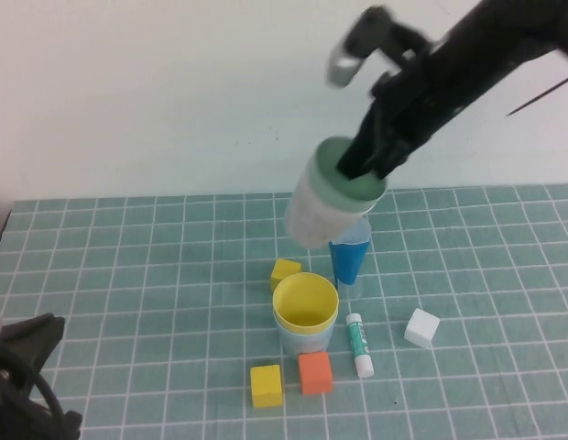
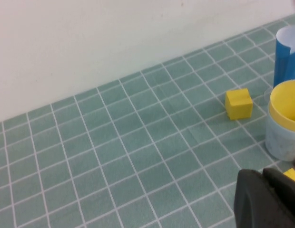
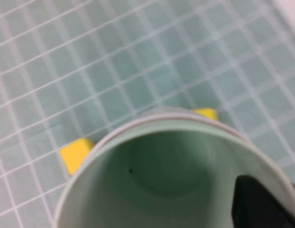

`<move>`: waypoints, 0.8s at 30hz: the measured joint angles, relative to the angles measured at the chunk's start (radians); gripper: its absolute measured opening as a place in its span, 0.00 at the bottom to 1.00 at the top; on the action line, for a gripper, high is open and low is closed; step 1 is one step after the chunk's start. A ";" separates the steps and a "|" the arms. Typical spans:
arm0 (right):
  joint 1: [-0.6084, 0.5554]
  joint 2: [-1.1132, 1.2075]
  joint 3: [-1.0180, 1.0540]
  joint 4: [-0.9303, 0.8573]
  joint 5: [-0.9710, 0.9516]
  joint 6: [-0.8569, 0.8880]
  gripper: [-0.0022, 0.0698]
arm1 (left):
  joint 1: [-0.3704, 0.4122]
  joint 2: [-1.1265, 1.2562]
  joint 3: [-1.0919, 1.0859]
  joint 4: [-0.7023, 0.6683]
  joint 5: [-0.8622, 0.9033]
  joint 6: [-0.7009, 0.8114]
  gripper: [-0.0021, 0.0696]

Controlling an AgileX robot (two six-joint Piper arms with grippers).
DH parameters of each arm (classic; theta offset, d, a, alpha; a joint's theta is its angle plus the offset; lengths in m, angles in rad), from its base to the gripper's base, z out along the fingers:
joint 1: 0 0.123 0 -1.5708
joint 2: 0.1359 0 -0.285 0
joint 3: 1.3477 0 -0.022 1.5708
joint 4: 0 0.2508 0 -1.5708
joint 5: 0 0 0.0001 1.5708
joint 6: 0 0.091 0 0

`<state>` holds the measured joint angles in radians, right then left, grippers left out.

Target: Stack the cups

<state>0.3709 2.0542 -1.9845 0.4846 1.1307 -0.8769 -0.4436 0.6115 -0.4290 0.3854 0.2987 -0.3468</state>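
Note:
My right gripper is shut on the rim of a pale cup with a green inside and holds it tilted in the air, above and behind the other cups. In the right wrist view the green cup fills the lower half of the frame with one finger inside its rim. A cup with a yellow inside stands upright mid-table; it also shows in the left wrist view. A blue cup stands upright just behind it, partly hidden by the held cup. My left gripper is parked at the near left.
Small blocks lie around the yellow cup: a yellow one behind it, a yellow one and an orange one in front, a white one to the right. A green-and-white marker lies right of the cup.

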 joint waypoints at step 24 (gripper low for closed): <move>0.131 0.194 0.000 -0.155 -0.046 0.046 0.17 | 0.000 -0.039 0.000 0.000 0.026 -0.001 0.03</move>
<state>0.5019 2.2485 -1.9845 0.3292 1.0844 -0.8307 -0.4436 0.5724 -0.4290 0.3854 0.3245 -0.3481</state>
